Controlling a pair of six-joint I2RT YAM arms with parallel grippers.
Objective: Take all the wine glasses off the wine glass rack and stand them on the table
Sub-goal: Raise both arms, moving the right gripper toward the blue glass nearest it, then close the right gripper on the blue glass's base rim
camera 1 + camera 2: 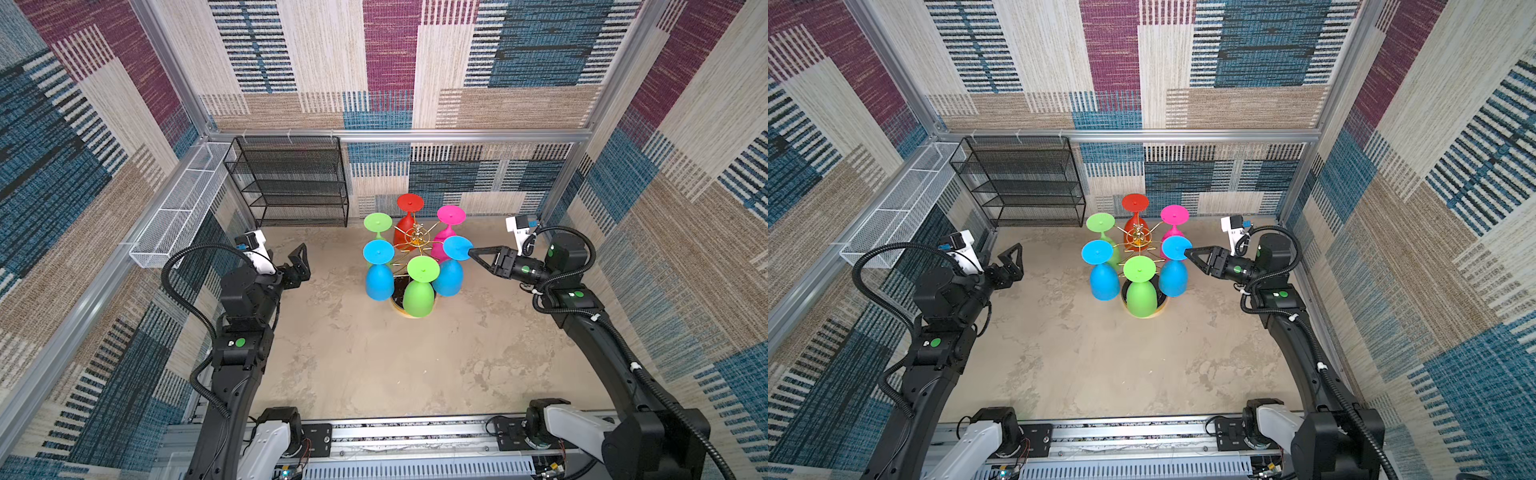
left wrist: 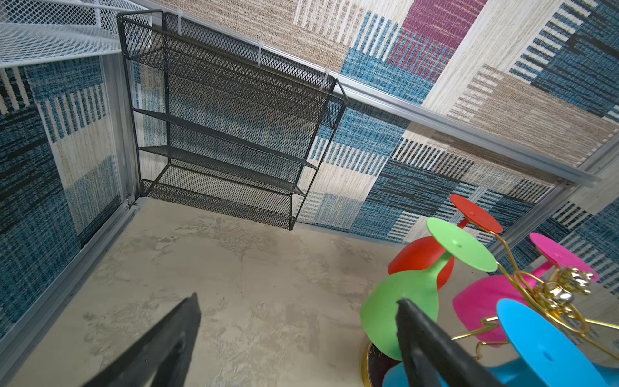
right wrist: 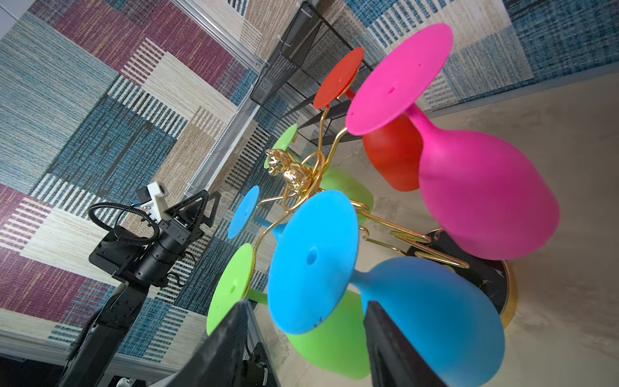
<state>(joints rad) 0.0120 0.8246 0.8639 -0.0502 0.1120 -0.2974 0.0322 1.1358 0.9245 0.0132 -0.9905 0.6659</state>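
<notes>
Progress: nothing is off yet.
Blue glass [image 1: 449,276]: hangs upside down on the rack [image 1: 417,237], right side.
Right gripper [image 1: 474,252]: jaws apart, straddling its foot, no grip.
Left gripper [image 1: 300,254]: released, well apart.
Left for you: clamp, lift clear.

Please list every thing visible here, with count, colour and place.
wine glass rack: one, gold, on table, back middle.
blue wine glasses: two, blue, rack's front left, right.
green wine glasses: two, green, rack's front, back left.
red wine glass: one, red, rack's back.
pink wine glass: one, pink, rack's back right.
shelf unit: one, black mesh, back wall.
basket: one, white mesh, left wall.
left gripper: one, black, fingers open, left of rack.
right gripper: one, black, fingers either side of right blue glass.
</notes>
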